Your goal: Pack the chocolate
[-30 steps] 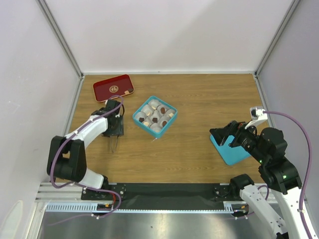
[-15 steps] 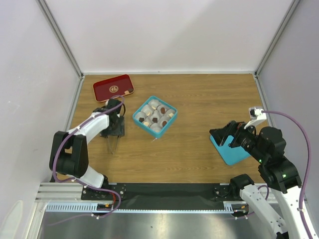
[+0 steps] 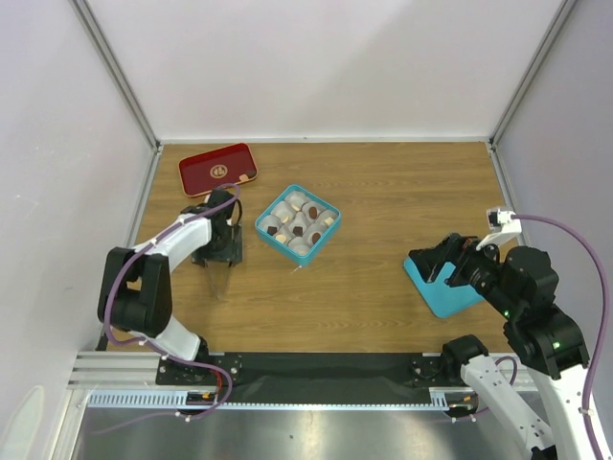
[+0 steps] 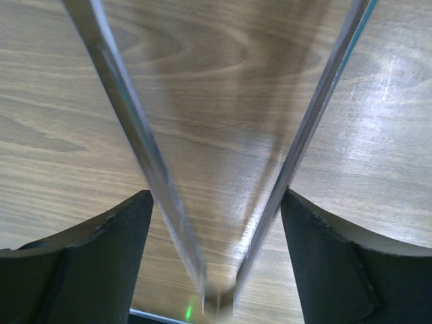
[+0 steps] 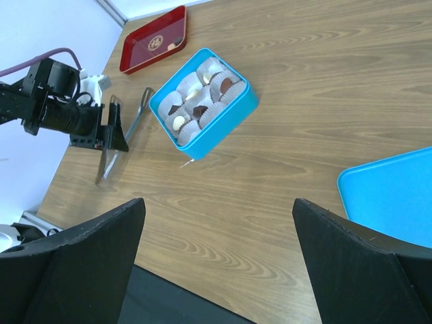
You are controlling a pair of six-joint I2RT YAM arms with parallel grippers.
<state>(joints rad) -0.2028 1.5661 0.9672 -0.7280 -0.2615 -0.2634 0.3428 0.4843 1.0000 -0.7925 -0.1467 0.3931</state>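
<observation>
Several chocolates [image 3: 298, 223], dark brown and tan, sit in white paper cups inside the open teal box [image 3: 279, 246]; they also show in the right wrist view [image 5: 198, 111]. My left gripper [image 3: 220, 259] is left of the box, low over the table. It is open around metal tongs [image 3: 220, 281], whose two blades [image 4: 135, 135] press against my fingers' inner sides and meet at the bottom of the left wrist view. My right gripper [image 3: 436, 257] is open and empty above the teal lid [image 3: 446, 293], far right of the box.
A red tray with a gold emblem [image 3: 218, 169] lies at the back left, behind the left gripper. The teal lid [image 5: 398, 196] lies flat near the table's front right. White walls close in the table on three sides.
My left gripper has stayed nearly in place with the tongs. My right arm has drawn back a little to the right over the lid.
</observation>
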